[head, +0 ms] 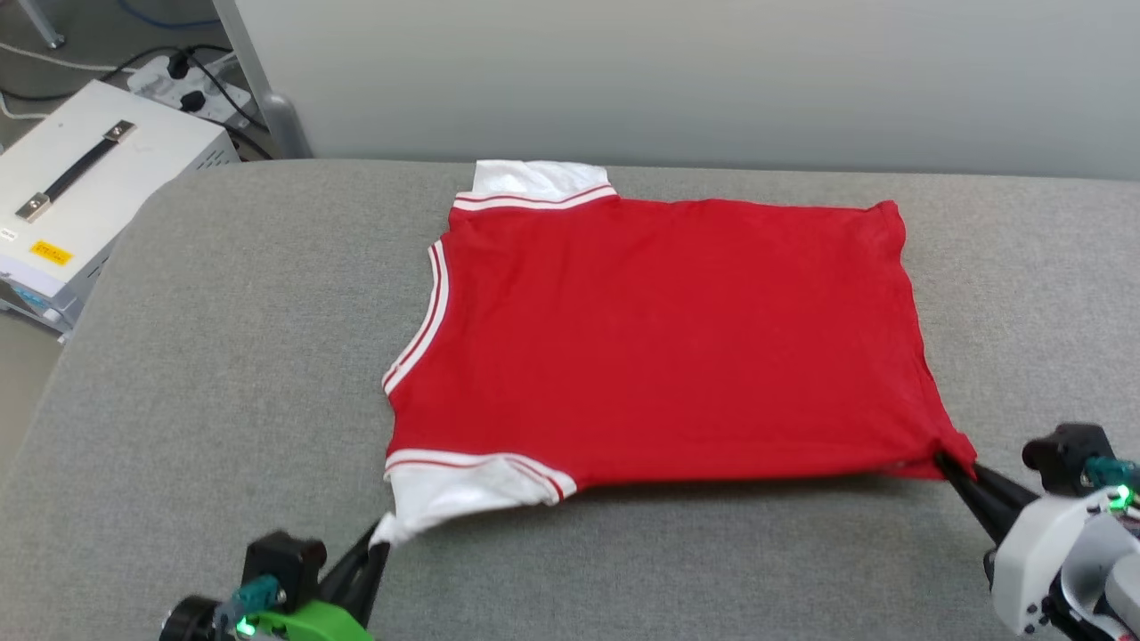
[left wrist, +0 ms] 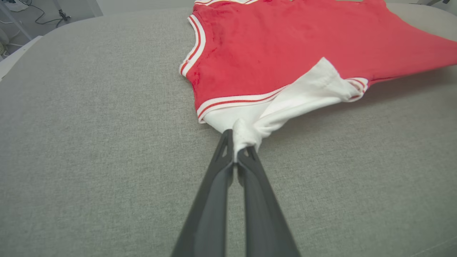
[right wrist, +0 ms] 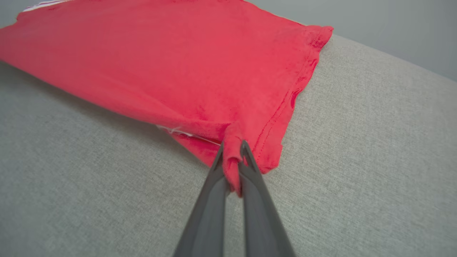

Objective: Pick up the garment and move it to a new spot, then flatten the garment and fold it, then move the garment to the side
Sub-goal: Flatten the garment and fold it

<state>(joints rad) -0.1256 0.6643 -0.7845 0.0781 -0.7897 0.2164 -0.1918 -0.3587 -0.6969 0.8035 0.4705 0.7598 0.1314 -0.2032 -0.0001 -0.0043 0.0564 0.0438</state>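
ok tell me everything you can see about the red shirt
The garment is a red jersey-like T-shirt with white short sleeves and red-white striped trim at the sleeve seams and neckline. It lies spread plain side up on the grey fabric surface, neck toward the robot's left. The left gripper is shut on the tip of the near sleeve, the right gripper on the near hem corner, so the near edge is pulled taut and slightly raised.
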